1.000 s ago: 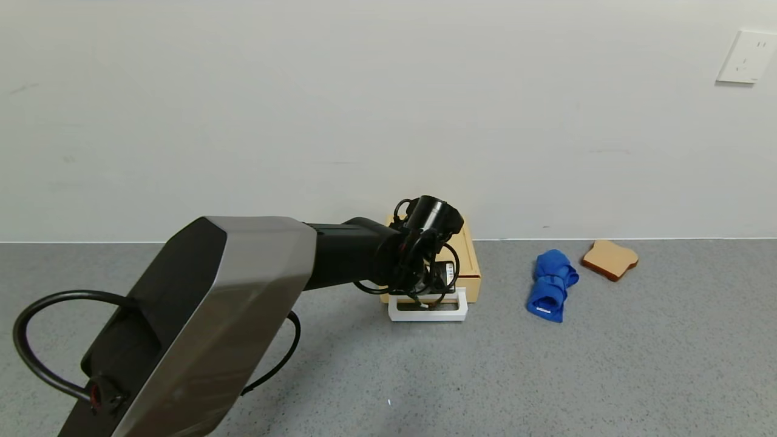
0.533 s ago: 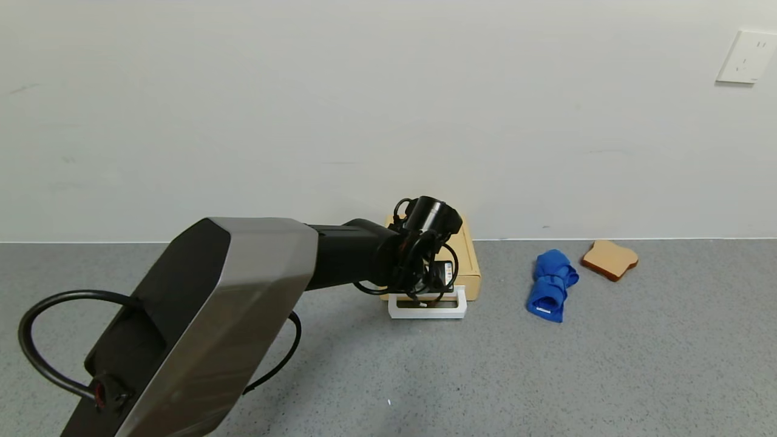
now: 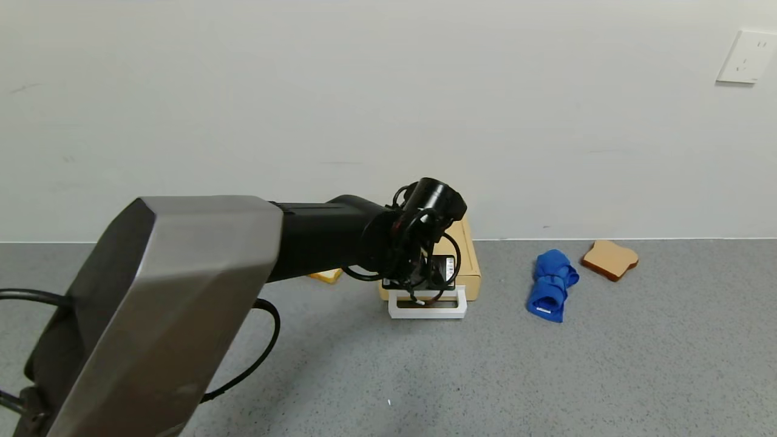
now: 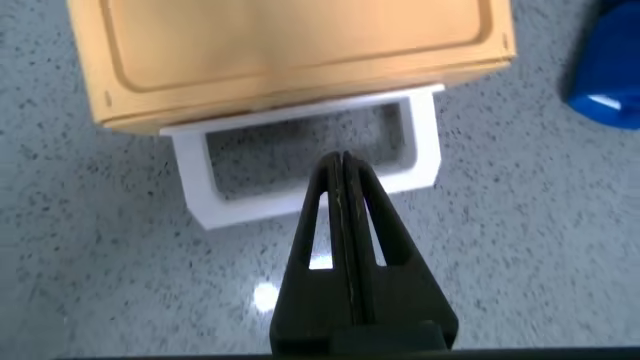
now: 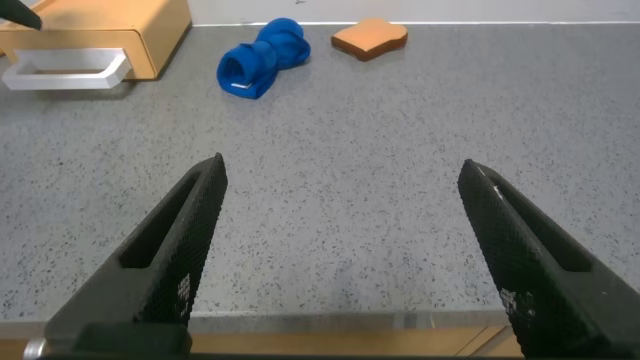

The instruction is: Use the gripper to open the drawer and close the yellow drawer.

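Observation:
The pale yellow drawer lies flat against the wall, its tray pushed in and its white loop handle sticking out toward me. My left gripper hangs over that handle, pointing down. In the left wrist view the left gripper is shut with nothing between its fingers. Its tip lies over the handle's front bar, below the drawer box; contact cannot be told. My right gripper stands open near the table's front edge, far from the drawer.
A rolled blue cloth lies to the right of the drawer, with a bread slice beyond it. A small yellow piece shows behind the left arm. A wall socket sits at the upper right.
The white handle slid slightly back toward the box. The left arm's grey shell swung up and left, uncovering a small yellow piece behind it. The left gripper stayed shut.

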